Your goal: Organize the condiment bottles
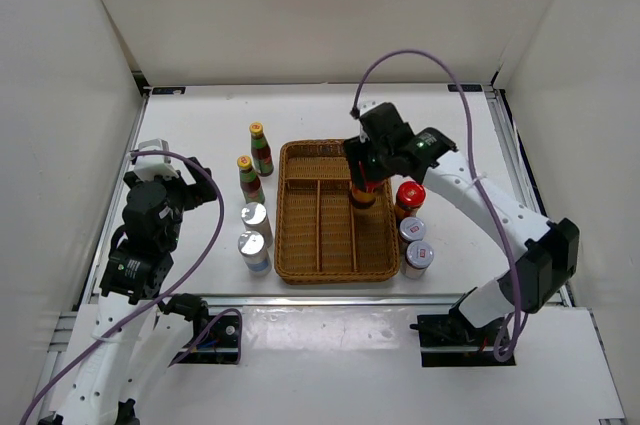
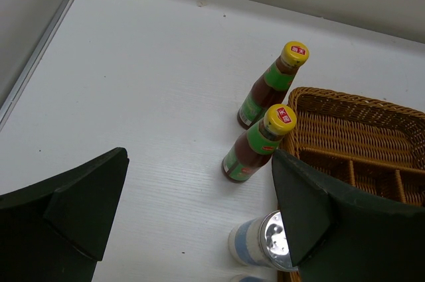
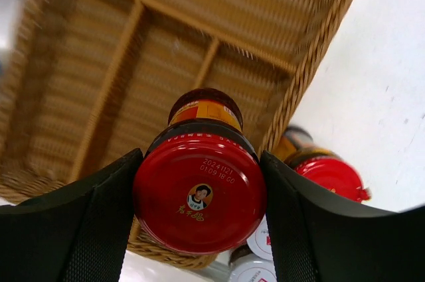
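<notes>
The left jaws stand wide apart with nothing between them, above the left side of the white worktop (image 1: 200,125). To their right, two slim yellow-capped, green-necked bottles (image 1: 261,148) (image 1: 249,177) holding dark reddish sauce stand upright, one farther and one nearer. Nearer again stand two silver-topped white shakers (image 1: 256,223) (image 1: 253,250). All four stand in a line on the worktop just beside the left wall of the woven brown wicker tray (image 1: 335,275). The tray has one wide compartment across its far end and three long compartments running toward the near edge. The right jaws are clamped on the lid of a red-lidded dark glass jar (image 3: 199,192), held upright over the right long compartment. I cannot tell whether its base touches the tray floor. On the worktop just outside the tray's right wall stands a second red-lidded dark jar (image 1: 409,197). Nearer than it are two silver-lidded jars (image 1: 412,231) (image 1: 418,258).
</notes>
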